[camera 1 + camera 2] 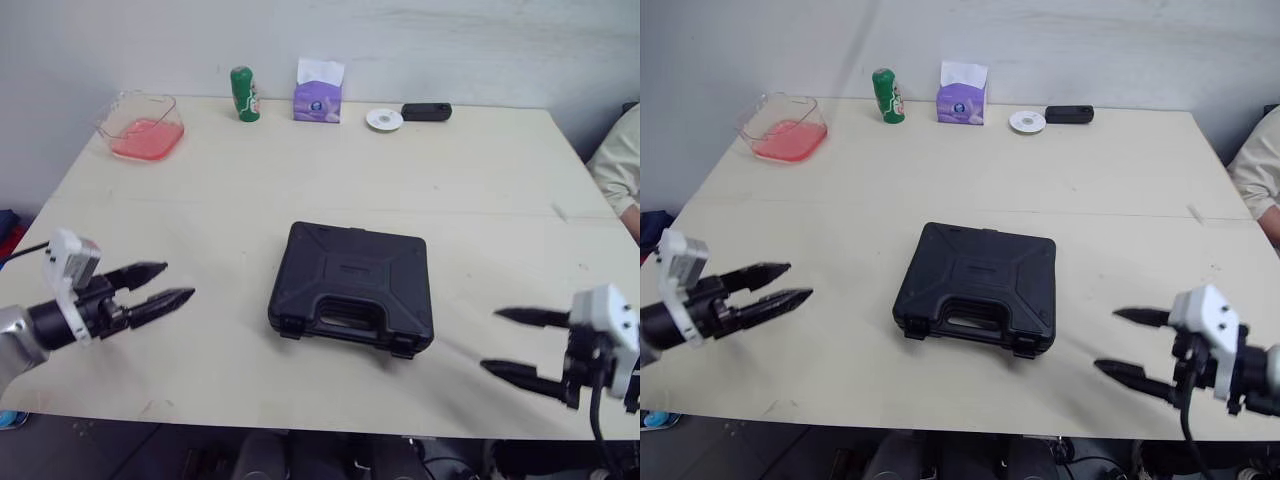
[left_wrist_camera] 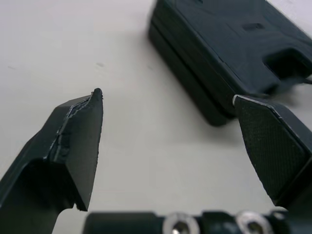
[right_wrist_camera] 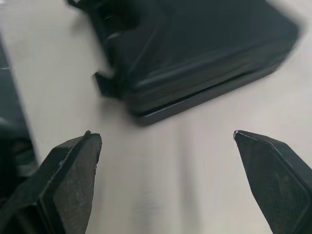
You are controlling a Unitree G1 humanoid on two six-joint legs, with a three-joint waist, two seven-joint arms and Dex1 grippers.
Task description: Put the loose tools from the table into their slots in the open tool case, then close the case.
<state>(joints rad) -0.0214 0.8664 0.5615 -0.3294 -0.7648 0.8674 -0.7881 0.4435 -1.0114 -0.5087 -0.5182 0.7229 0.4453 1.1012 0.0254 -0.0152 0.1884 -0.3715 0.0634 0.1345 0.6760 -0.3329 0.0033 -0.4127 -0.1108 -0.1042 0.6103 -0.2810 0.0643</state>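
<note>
A black plastic tool case (image 1: 353,287) lies flat in the middle of the table with its lid down and its handle toward the front edge. The same tool case (image 2: 229,63) appears in the left wrist view and, as the tool case (image 3: 195,58), in the right wrist view. My left gripper (image 1: 172,282) hovers open to the left of the case, fingers pointing at it, nothing between them. My right gripper (image 1: 500,342) hovers open to the right of the case near the front edge, also holding nothing.
Along the far edge stand a clear container with pink contents (image 1: 141,127), a green can (image 1: 244,94), a purple tissue box (image 1: 318,95), a white disc (image 1: 384,119) and a black bar-shaped object (image 1: 426,111). A person's sleeve (image 1: 620,160) shows at the right edge.
</note>
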